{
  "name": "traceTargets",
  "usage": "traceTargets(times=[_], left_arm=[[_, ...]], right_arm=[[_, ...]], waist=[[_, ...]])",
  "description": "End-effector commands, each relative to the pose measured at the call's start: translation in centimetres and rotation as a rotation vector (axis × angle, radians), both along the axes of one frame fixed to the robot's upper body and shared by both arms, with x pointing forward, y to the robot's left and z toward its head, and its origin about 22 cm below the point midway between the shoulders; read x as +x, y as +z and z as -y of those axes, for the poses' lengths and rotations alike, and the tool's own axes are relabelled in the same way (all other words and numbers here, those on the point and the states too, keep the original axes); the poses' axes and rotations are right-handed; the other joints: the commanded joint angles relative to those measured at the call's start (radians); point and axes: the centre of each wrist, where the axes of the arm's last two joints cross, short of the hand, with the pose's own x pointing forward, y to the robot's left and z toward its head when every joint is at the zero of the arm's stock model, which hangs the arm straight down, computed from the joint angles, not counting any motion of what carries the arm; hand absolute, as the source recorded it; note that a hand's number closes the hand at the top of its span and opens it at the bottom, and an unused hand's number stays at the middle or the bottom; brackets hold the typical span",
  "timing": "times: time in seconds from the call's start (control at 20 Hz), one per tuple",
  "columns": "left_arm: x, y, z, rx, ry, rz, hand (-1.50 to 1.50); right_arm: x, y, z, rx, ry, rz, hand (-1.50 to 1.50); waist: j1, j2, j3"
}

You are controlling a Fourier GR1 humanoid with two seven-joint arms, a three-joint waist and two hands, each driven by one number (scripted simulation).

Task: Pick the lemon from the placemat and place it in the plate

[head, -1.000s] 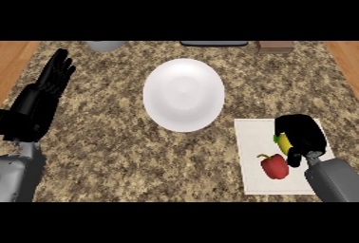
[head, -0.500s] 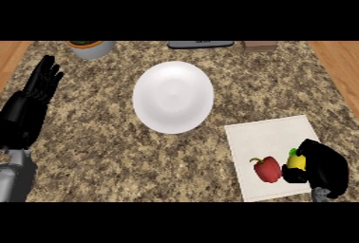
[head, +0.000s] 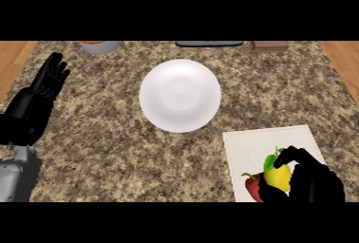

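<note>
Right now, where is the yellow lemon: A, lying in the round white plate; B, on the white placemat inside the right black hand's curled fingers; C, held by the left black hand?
B: the yellow lemon sits over the white placemat with the right hand curled round it, while the round white plate holds nothing.

Yellow lemon [head: 278,176] low at the white placemat's [head: 249,147] lower right, half wrapped by curled black fingers [head: 294,156]; white round plate [head: 180,95] bare, well apart up and left, flat on the speckled counter [head: 105,133].
</note>
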Motion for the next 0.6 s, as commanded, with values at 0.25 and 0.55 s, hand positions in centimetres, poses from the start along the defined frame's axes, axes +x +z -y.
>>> traceTargets(times=[0.25,0.55], left_arm=[[-0.1,0.3,1.4,-0.003,-0.036,0.033,0.00],[0.9,0.5,0.4,0.000,-0.057,0.015,0.00]], right_arm=[[2.5,5.5,-8.0,0.084,0.144,0.166,1.50],[7.9,7.4,-10.6,0.127,0.153,0.171,1.50]], waist=[[0.038,0.010,0.002],[0.042,0.013,0.002]])
